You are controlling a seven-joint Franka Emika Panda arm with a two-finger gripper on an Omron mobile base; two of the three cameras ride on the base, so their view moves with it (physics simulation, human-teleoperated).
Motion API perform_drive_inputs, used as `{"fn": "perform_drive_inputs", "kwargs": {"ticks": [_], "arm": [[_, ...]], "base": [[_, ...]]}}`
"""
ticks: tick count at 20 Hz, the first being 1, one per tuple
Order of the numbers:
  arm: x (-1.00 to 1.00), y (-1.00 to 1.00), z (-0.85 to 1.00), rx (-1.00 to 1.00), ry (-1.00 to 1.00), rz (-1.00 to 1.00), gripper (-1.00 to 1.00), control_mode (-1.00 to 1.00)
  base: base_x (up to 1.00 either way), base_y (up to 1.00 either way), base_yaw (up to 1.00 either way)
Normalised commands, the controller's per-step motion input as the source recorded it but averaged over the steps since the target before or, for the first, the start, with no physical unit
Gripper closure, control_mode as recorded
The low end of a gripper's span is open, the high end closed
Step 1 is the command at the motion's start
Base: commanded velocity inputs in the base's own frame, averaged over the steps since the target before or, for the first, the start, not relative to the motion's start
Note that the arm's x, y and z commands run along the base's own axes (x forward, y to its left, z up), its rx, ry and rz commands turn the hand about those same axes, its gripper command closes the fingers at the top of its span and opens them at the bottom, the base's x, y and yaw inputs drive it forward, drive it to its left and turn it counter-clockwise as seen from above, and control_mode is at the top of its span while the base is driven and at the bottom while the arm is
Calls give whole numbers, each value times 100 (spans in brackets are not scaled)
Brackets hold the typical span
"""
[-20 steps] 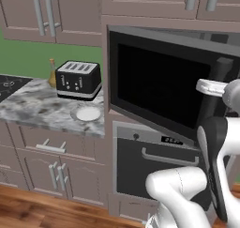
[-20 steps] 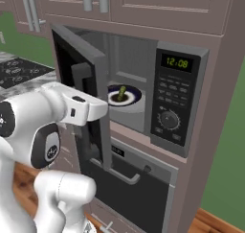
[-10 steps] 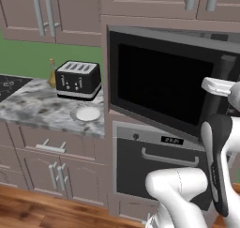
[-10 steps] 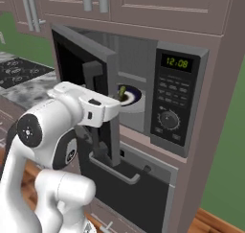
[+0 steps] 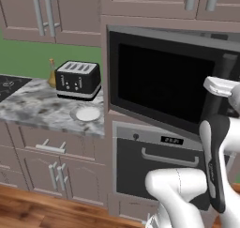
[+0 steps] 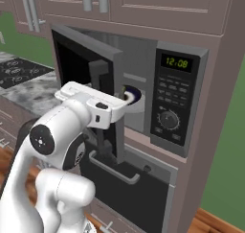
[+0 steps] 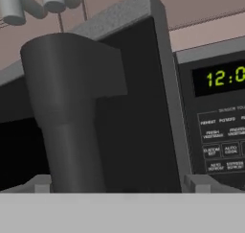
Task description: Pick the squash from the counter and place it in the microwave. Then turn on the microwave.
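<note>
Looking through the left base view, you see the microwave [image 5: 173, 88] door swung wide, its black glass facing you across the middle, while the arm rises at 4 o'clock with the wrist up beside the door's far edge at 3 o'clock. The counter [image 5: 44, 110] lies at 9 o'clock, carrying a black toaster [image 5: 78, 79], an amber bottle [image 5: 52, 72] just behind it and a small white plate [image 5: 87, 113] in front of it. Below the microwave sits the oven [image 5: 161, 168] with its horizontal handle. In the right base view, you find the door standing open at 10 o'clock, and the hand reaching in against the door's vertical bar handle [image 6: 101, 110]; just past the hand, at the centre, a bowl's dark blue rim [image 6: 134, 97] peeks out inside the cavity, and the squash itself is mostly hidden behind the door's edge, so you cannot tell exactly how it lies. The control panel [image 6: 173, 110] with its green display sits at 2 o'clock. In the hand view, your gripper [image 7: 117, 185] is released, jaws spread wide, the two tips at 6 o'clock straddling the dark handle, which runs up to 11 o'clock; the display glows at 3 o'clock.
</note>
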Motion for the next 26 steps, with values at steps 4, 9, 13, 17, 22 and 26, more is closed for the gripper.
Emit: {"fn": "perform_drive_inputs", "kwargs": {"ticks": [4, 9, 13, 17, 22, 26], "arm": [[54, 0, -49, -2, -12, 0, -100, -100], [66, 0, -40, 0, -7, 0, -100, -100], [72, 8, -20, 0, -1, -8, -100, -100], [71, 12, -18, 0, 0, -10, -100, -100], [59, 1, -19, 0, 0, -6, -100, -100], [56, 1, -17, 0, 0, -7, -100, -100]], "base": [[0, 0, 0], [0, 0, 0], [0, 0, 0], [0, 0, 0], [0, 0, 0], [0, 0, 0]]}}
